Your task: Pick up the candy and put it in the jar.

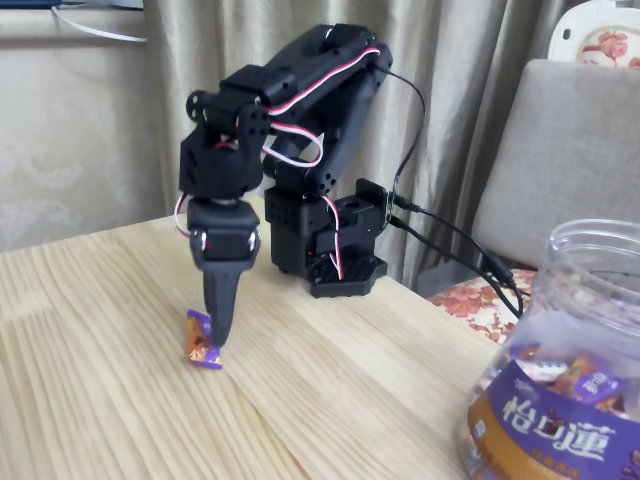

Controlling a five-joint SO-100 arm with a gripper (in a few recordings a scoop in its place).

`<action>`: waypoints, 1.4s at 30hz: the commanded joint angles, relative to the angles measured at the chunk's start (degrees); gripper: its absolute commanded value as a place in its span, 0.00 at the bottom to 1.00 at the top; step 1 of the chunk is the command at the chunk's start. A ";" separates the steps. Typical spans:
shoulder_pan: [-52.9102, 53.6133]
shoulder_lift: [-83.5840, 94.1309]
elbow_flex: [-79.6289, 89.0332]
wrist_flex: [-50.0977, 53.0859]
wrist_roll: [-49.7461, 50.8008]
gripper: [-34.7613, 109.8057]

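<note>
While gripper point(216, 335) points straight down, fingers pressed on candy point(202, 341), candy lies flat; jar point(560, 370) lies well right, nearer camera.

Beige curtain point(470, 60) behind light wood table point(100, 400); grey chair point(570, 150) right.

Fixed view is showing 1 arm point(290, 130) w/ 1 gripper point(217, 345), 1 loose candy point(201, 340) lying on 1 wooden table point(330, 370), and 1 jar point(575, 370) sitting at the right edge. Sweets inside the jar are showing through the wall, approx 3 visible, exact qty can't tell. Also seeing 1 chair point(570, 150) and 2 black cables point(460, 245) running off the arm base.
</note>
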 commanded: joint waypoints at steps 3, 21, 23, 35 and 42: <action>2.90 5.71 -6.68 3.87 2.72 0.58; 19.60 11.43 -8.00 -9.14 41.48 0.54; 17.84 12.57 -7.82 -7.65 43.51 0.53; 2.20 20.65 -5.71 7.56 16.00 0.54; 10.11 15.56 -2.02 3.43 -8.09 0.54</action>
